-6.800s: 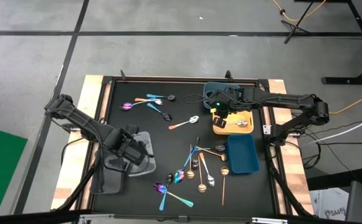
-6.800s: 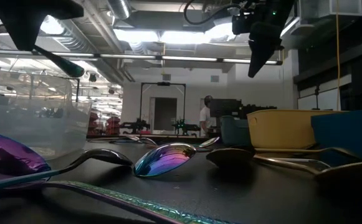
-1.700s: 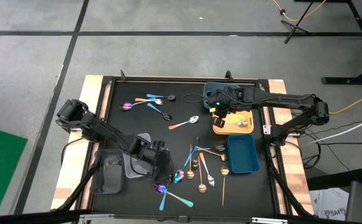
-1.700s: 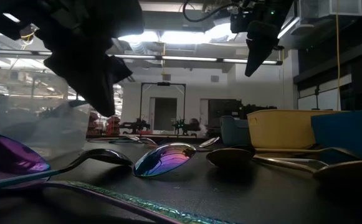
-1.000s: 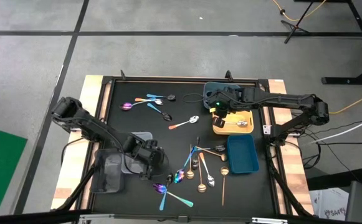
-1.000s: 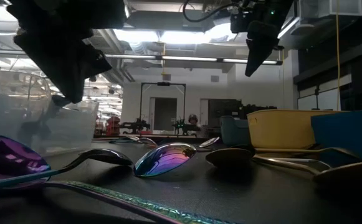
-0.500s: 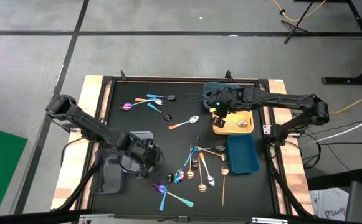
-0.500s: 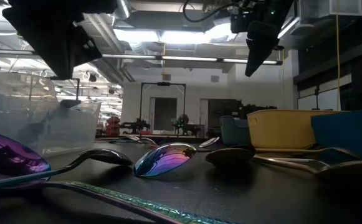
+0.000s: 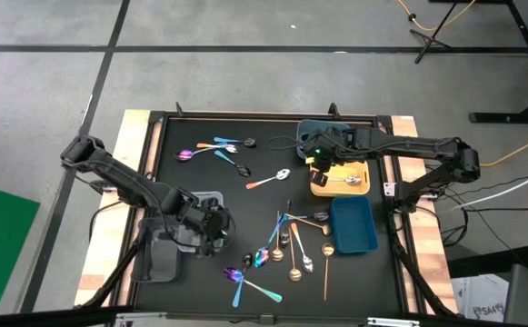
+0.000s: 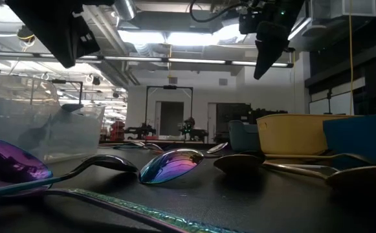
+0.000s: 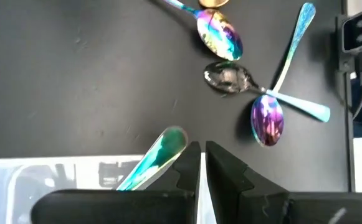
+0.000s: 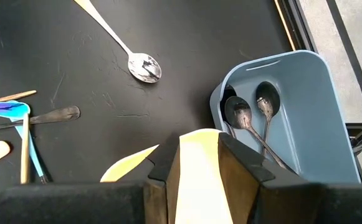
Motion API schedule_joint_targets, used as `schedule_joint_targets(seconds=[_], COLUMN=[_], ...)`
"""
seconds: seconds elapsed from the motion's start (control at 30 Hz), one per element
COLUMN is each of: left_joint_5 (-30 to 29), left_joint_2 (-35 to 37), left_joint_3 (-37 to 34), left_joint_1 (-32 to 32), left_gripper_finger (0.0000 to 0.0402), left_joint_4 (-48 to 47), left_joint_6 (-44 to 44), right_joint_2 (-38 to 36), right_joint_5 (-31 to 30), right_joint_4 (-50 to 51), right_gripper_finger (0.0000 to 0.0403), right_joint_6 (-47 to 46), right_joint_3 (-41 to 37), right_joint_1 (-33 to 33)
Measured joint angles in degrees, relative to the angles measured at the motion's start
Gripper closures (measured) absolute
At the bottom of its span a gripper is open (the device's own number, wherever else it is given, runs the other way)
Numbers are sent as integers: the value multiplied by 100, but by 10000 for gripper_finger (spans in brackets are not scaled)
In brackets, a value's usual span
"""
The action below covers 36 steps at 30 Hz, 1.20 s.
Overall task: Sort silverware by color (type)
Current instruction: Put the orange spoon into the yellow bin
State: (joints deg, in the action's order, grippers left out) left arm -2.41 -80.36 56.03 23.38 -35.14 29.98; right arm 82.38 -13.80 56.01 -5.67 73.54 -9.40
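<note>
Small spoons in purple, teal, gold, silver and copper lie in a cluster (image 9: 282, 247) at the table's near middle. A few more (image 9: 218, 147) lie toward the far left. My left gripper (image 9: 214, 229) (image 11: 202, 165) is shut and hangs over the clear tray's (image 9: 207, 196) right edge. A teal spoon (image 11: 162, 149) lies in that tray, its handle end sticking out over the rim beside my fingers, not between them. My right gripper (image 9: 320, 166) (image 12: 199, 140) is open, high above the yellow tray (image 9: 359, 186), which holds a silver spoon (image 9: 345, 181).
A grey-blue tray (image 12: 305, 106) at the far side holds two dark spoons (image 12: 255, 115). A blue tray (image 9: 353, 227) sits at the near right and a second clear tray (image 9: 159, 256) at the near left. An iridescent spoon (image 11: 266, 118) and a dark one (image 11: 227, 78) lie just beyond my left gripper.
My left gripper has moved a little toward the spoon cluster, still over the clear tray, and has come down. My right arm has kept still.
</note>
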Motion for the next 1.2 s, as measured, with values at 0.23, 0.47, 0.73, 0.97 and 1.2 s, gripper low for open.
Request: schedule_joint_targets(seconds=[0.23, 0.47, 0.73, 0.97, 1.2], left_joint_5=[-657, -1457, -1487, -1500, -1500], left_joint_2=[494, 818, 803, 800, 800], left_joint_3=[0, 0, 0, 0, 0], left_joint_1=[2, 0, 2, 2, 2], left_gripper_finger=[383, 383, 383, 383, 383], left_joint_4=[-4, 8, 15, 36, 96], left_joint_6=[-7, -21, -53, -50, -48], right_joint_2=[0, 296, 1211, 1988, 2574], right_joint_5=[476, 955, 1492, 1490, 1481], right_joint_4=[-731, -1854, -2770, -3137, -3351], right_gripper_finger=[306, 306, 306, 306, 306], right_joint_6=[11, 455, 1040, 1510, 1757], right_joint_3=[0, 0, 0, -2, -2], right_joint_1=[-1, 1, 2, 1, -1])
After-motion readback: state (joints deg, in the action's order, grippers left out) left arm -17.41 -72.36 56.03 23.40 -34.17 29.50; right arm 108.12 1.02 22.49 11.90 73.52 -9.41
